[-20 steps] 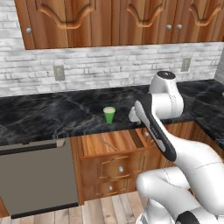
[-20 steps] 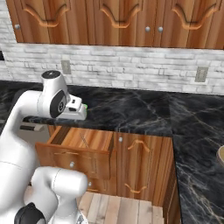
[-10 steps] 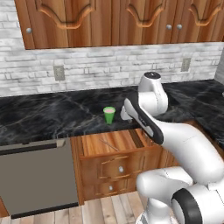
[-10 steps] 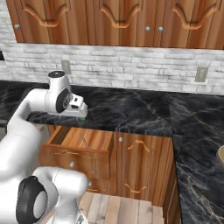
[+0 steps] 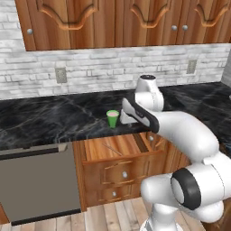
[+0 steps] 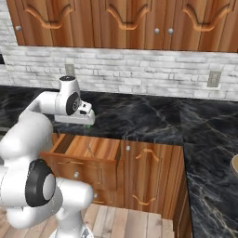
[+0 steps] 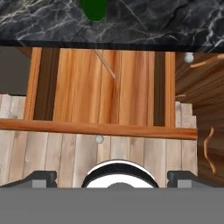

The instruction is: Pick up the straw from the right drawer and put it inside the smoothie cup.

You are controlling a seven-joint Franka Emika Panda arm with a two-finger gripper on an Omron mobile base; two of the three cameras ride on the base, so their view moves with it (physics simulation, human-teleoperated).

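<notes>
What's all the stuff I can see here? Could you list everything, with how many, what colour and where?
straw: one, brownish-tan, lying slantwise on the drawer floor
right drawer: one, reddish-brown with light wood inside, pulled open under the counter
smoothie cup: one, green with pale rim, upright on the counter behind the drawer
counter: one, black marble with white veins
dishwasher: one, grey, left of the drawer
wall outlets: two, grey, on the white brick wall
upper cabinets: a row, reddish-brown, above the wall
gripper: one, dark fingertips apart, above the open drawer
</notes>
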